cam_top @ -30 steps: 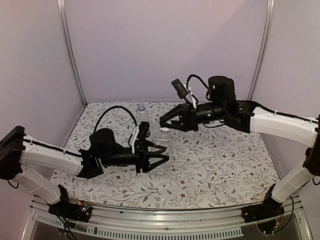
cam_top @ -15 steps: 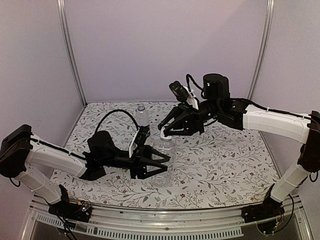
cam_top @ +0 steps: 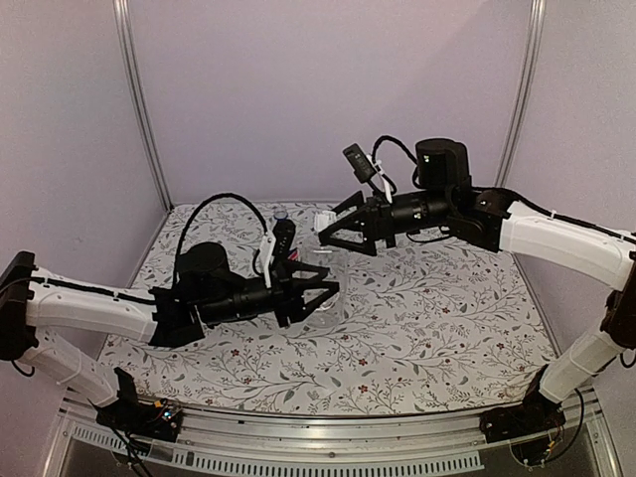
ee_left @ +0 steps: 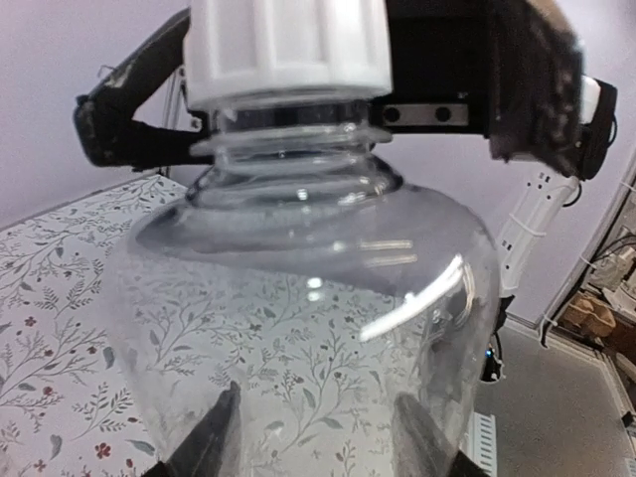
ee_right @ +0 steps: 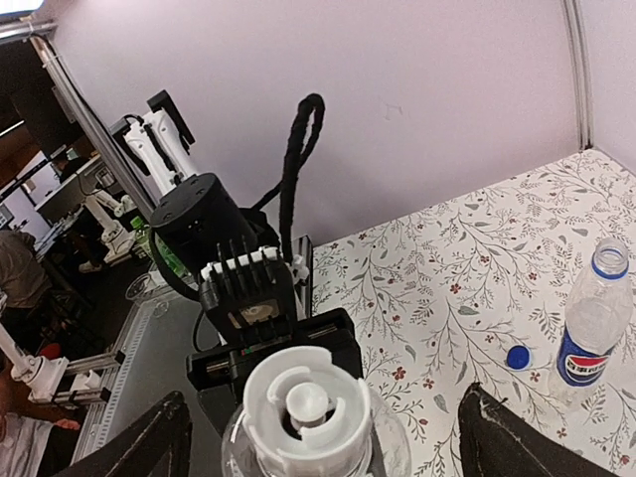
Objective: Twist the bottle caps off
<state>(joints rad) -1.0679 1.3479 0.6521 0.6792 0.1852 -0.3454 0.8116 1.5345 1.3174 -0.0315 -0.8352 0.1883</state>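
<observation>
Pale cap (ee_right: 303, 407) is flanked by the wide-spread right pincer (cam_top: 324, 238), untouched. Its bottle (ee_left: 298, 298) is clamped in the left pincer (cam_top: 326, 299)

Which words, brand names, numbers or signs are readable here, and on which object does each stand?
No text reads clearly anywhere.
Blue label on the taller bottle: a red, white and blue round emblem; any lettering is too small to read.
White cap and shorter clear bottle: no markings visible.
</observation>
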